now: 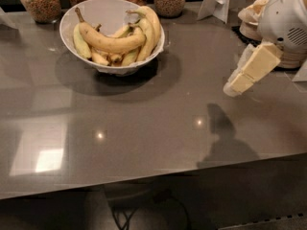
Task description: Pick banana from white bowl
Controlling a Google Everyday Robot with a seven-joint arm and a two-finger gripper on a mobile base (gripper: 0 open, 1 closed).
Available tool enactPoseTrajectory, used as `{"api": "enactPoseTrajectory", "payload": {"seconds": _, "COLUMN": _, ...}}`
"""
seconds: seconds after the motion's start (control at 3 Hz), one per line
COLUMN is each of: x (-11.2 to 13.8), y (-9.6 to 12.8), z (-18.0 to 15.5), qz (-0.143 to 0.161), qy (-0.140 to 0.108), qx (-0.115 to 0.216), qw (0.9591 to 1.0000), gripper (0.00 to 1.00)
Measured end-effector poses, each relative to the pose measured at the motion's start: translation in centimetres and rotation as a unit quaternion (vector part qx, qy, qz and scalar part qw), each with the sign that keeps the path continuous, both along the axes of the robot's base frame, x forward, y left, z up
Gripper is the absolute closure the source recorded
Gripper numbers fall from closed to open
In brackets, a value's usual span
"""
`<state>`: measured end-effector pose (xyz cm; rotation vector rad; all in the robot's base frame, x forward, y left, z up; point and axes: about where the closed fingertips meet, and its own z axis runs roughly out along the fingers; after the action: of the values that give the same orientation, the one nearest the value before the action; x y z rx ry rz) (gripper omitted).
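Note:
The white bowl (111, 12) stands at the back left of the grey counter and holds several bananas. The banana (109, 41), long, curved and yellow with a dark brown stem pointing up left, lies on top across the others. My gripper (236, 86) hangs above the counter at the right, well away from the bowl, with its pale fingers pointing down and left. It holds nothing.
Several glass jars of grain (38, 1) line the counter's back edge. Stacked beige bowls (252, 16) stand at the back right, partly behind my arm. A white card stand (218, 1) is at the back. The counter's front edge (158, 174) runs across the lower frame.

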<state>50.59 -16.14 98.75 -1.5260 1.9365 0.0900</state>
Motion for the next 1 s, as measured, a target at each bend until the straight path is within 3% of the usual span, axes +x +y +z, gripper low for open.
{"api": "enactPoseTrajectory", "payload": {"seconds": 0.33, "x": 2.8, "y": 3.0, "z": 0.0, "qz": 0.019, "qy": -0.016, "qx": 0.024, "qw": 0.9994, "gripper": 0.00}}
{"api": "enactPoseTrajectory", "payload": {"seconds": 1.0, "x": 8.2, "y": 9.6, "z": -1.0, "qz": 0.070, "qy": -0.022, "qx": 0.018, "qw": 0.9972, "gripper": 0.00}}
